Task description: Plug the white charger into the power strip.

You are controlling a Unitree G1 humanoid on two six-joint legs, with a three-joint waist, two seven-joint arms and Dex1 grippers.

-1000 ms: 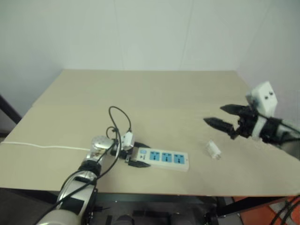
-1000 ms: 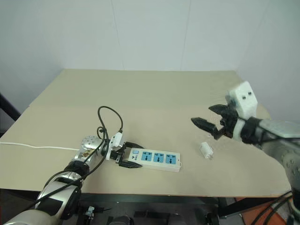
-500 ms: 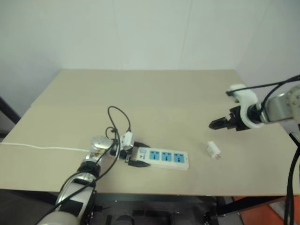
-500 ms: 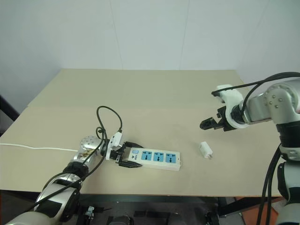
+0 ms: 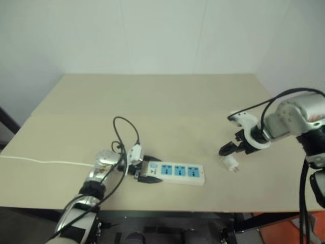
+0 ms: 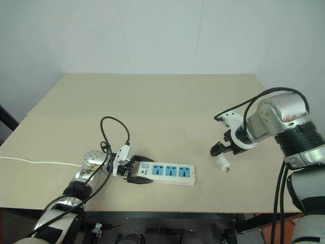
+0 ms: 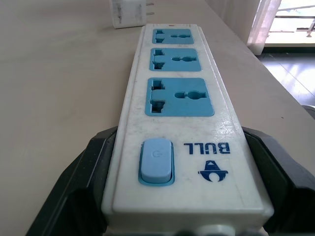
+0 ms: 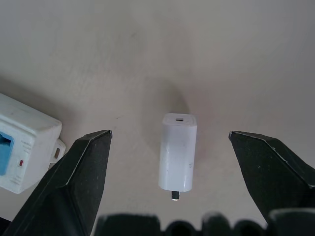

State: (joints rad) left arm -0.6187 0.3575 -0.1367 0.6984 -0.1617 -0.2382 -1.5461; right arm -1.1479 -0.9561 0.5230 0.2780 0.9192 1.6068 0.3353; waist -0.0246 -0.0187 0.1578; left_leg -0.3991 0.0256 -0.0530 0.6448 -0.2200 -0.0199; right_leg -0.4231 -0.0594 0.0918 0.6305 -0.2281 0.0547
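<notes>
desk [image 5: 167,96]: big tan top, it carries all the things
power strip [image 5: 175,172]: long white bar with three blue sockets, lying flat near the front edge, a bit left of the middle; its long side runs left to right
left hand [image 5: 141,170]: its two black fingers [image 7: 81,182] sit one on each side of the switch end of the power strip, pressed close to it, spread about as wide as the bar; it looks like it holds the bar steady
right hand [image 5: 229,150]: wide open and holding nothing, pointing down at the desk on the right side
white charger [image 5: 231,162]: small white block lying flat on the desk, right of the power strip and well apart from it
charger and right hand: the charger lies just under the open right hand, in the gap between the two black fingers [image 8: 74,182], not touching either one
long way of the charger: it runs along the gap, and its metal pins point back toward the hand
nearer hand: the right one, by far
next move, my guess: go down a bit and close on the two long sides
</notes>
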